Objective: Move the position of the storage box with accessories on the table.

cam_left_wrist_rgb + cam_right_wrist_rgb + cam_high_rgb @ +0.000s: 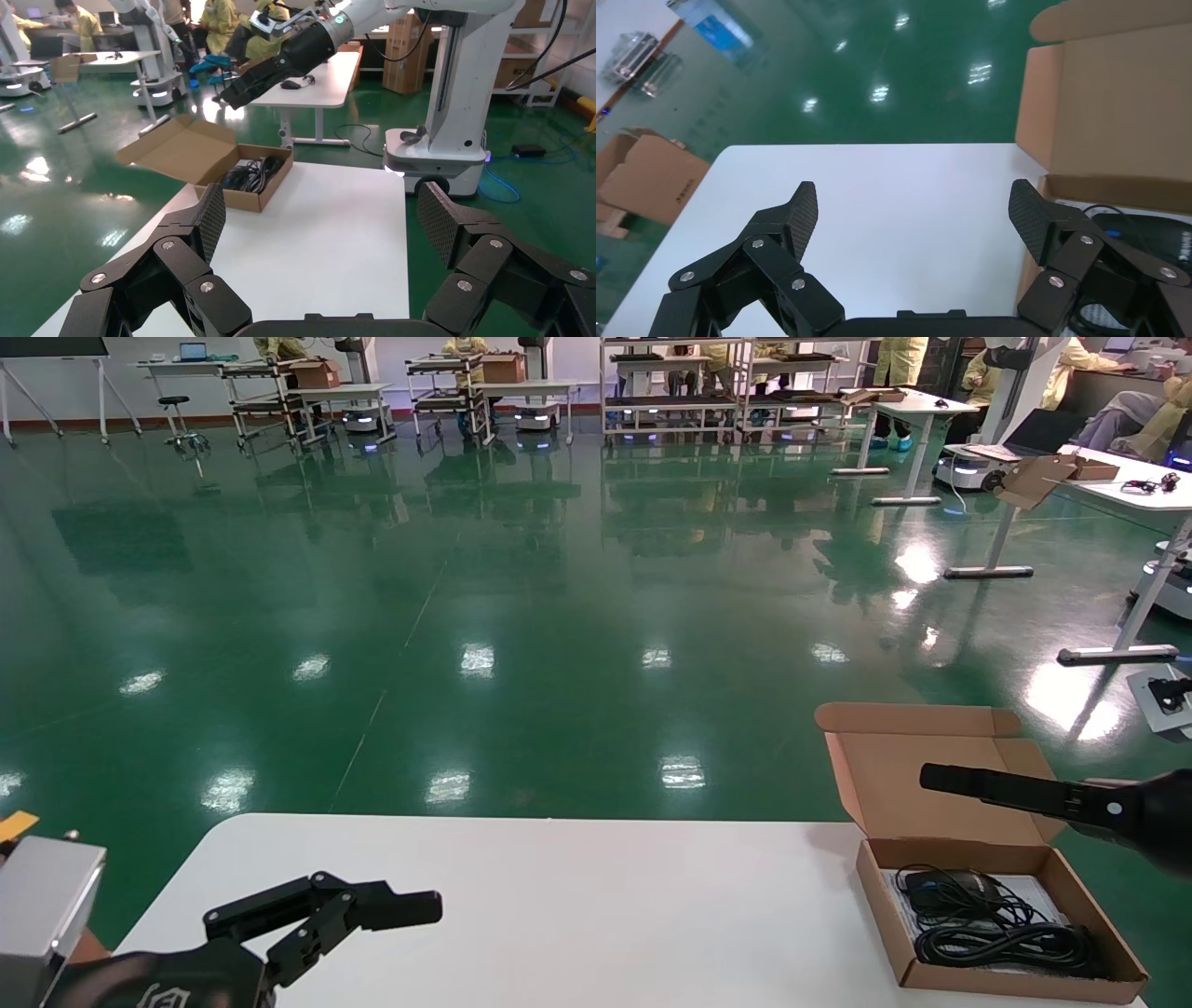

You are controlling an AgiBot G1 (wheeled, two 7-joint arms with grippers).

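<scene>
The brown cardboard storage box sits open at the white table's right end, with its lid standing up. A black mouse and a coiled black cable lie in it on a white paper sheet. My right gripper hovers open above the box, in front of the lid. In the right wrist view the gripper straddles bare table, with one finger at the box's wall beside the mouse. My left gripper is open and empty at the near left. It faces the distant box.
Green floor lies beyond the table's far edge and rounded corners. White desks stand at the far right. A robot base stands off the table's end. A cardboard carton sits on the floor beside the table.
</scene>
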